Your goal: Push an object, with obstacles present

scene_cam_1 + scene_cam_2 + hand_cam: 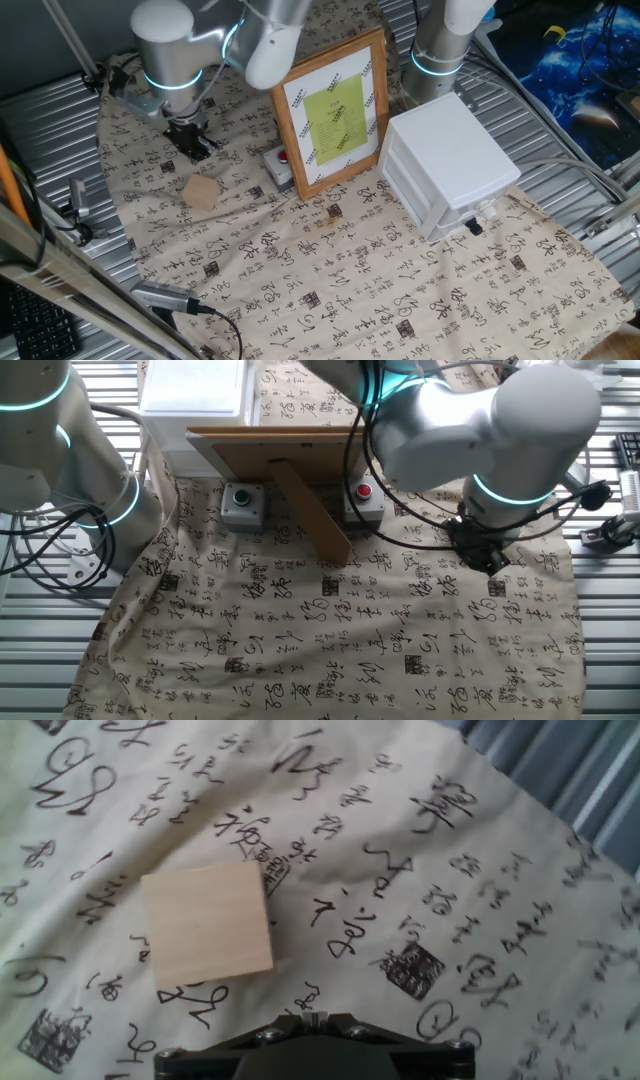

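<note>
The small tan wooden block [202,192] lies on the printed cloth at the left of the table. In the hand view it [207,923] sits just ahead and left of the fingertips. My gripper [195,141] hangs over the cloth just behind the block, apart from it. Its jaws are closed together and empty in the hand view [315,1016]. In the other fixed view the gripper [481,552] is at the right and the block is hidden. The obstacles are the wooden-framed picture [332,110], the grey box with a red button [280,165] and the white drawer unit [450,165].
The picture's back and prop [300,500] face the other fixed view, with a green-button box [242,503] and the red-button box [365,495] beside it. A second arm base [440,45] stands behind the drawer unit. Metal slats [60,130] border the cloth.
</note>
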